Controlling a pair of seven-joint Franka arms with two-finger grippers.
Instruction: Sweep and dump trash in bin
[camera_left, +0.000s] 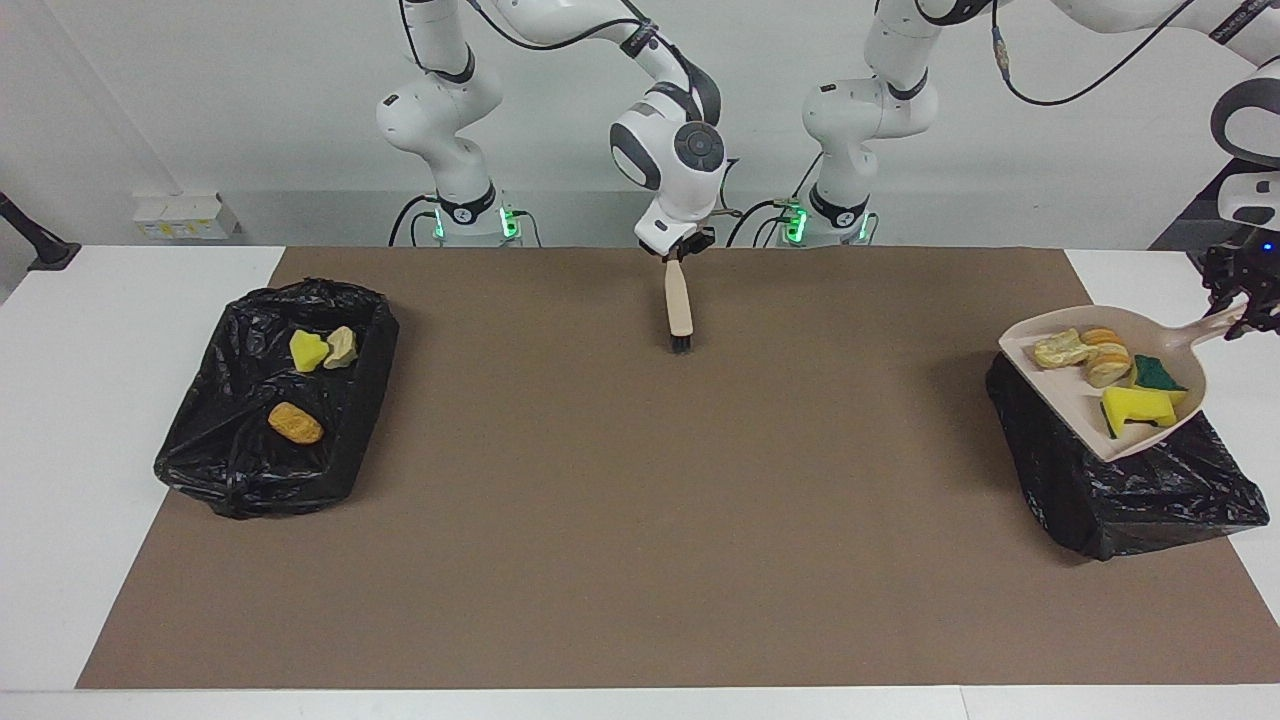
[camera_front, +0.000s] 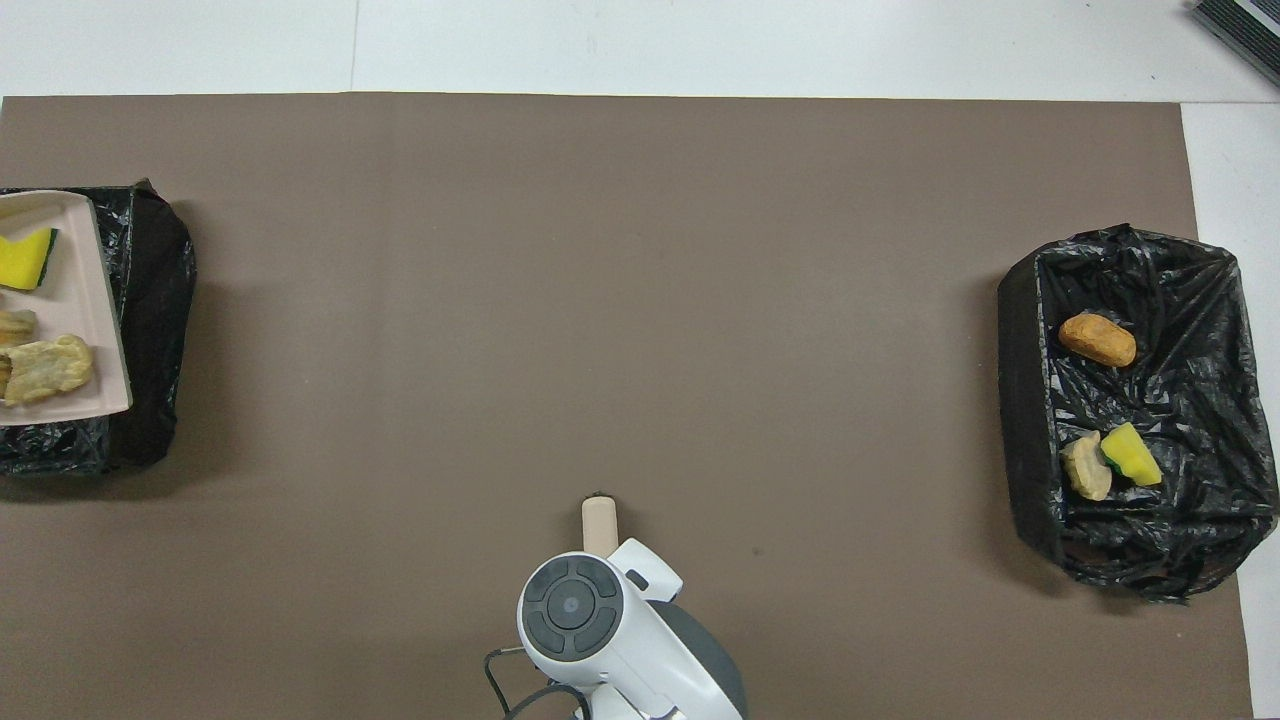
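Currently the trash still to be dumped, four or five pieces (sponges with green backing, bread-like lumps, a pale wad), rides in the beige dustpan. The pan is held over the black-lined bin at the left arm's end of the counter. Pan's long axis runs from the handle, up by the left end effector, down to the open lip, which points toward the counter's middle and away from the robots. The pieces sit spread from the closed, handle end to near the lip, so the load lies just below and inboard of the end effector. The lip hangs over the bin's rim nearer the counter's centre; judged from this, a tip toward the lip must keep the lip above the liner or pieces land on the brown mat.

Left end effector: clamped on the dustpan handle, at the frame's edge, wrist above the bin. Out of the overhead view.

Three other pieces (yellow sponge, tan lump, orange lump) already lie in the second bin at the right arm's end.

Right end effector: over the mat's edge close to the robots, closed on the brush, which hangs bristles-down and touches or nearly touches the mat. This arm waits; the left arm has the move.
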